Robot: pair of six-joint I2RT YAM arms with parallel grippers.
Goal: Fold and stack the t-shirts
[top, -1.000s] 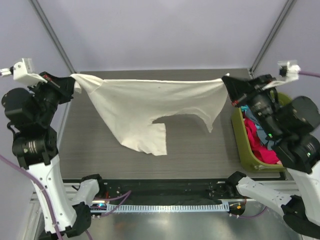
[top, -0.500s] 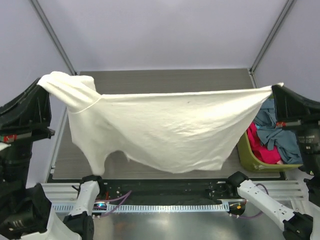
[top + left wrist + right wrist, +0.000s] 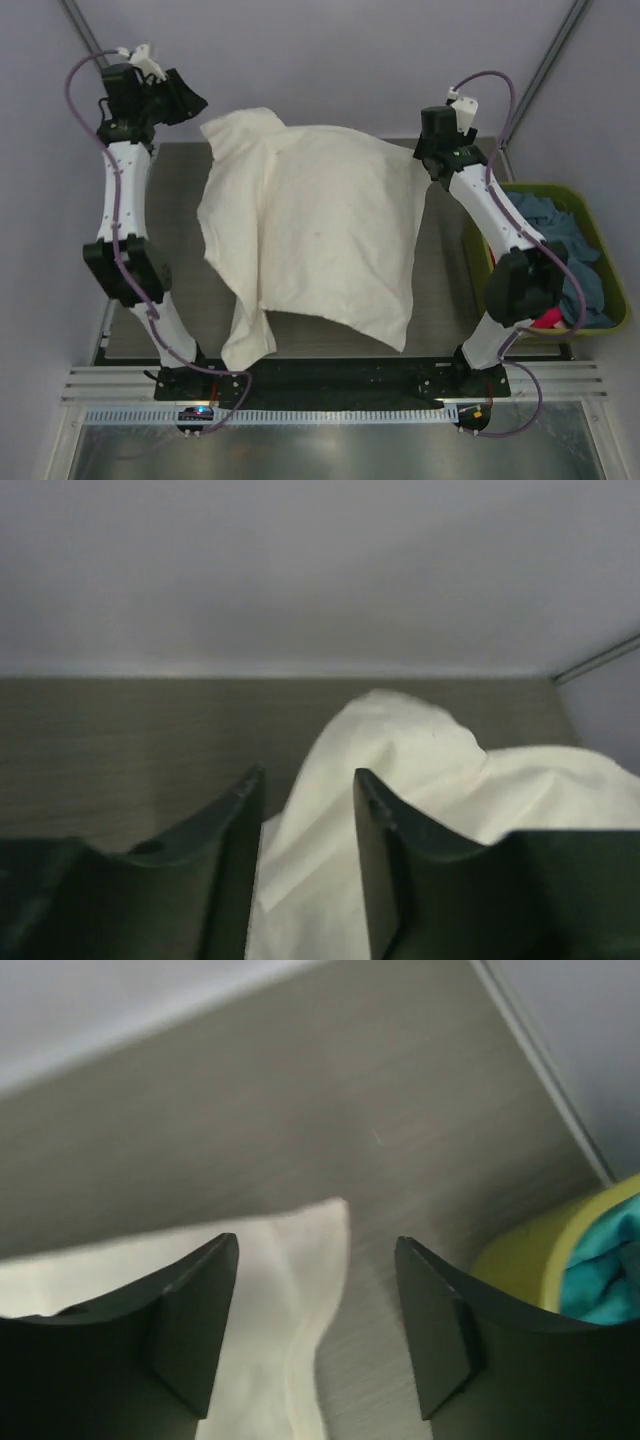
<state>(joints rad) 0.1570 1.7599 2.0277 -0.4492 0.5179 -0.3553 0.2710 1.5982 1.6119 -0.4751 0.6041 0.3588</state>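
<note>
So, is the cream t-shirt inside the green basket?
No, the cream t-shirt is spread over the table, to the left of the green basket.

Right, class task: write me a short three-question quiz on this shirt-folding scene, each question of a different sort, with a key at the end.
1. True or false: the left gripper is shut on the cream shirt.
2. Where does the green basket stand? A) at the right side of the table; B) at its left side; C) under the shirt.
3. Fill the gap: the jaws of the right gripper stand ____ above a corner of the shirt.

Key: 1 false, its jaws are apart and hold nothing; 2 A; 3 open.
</note>
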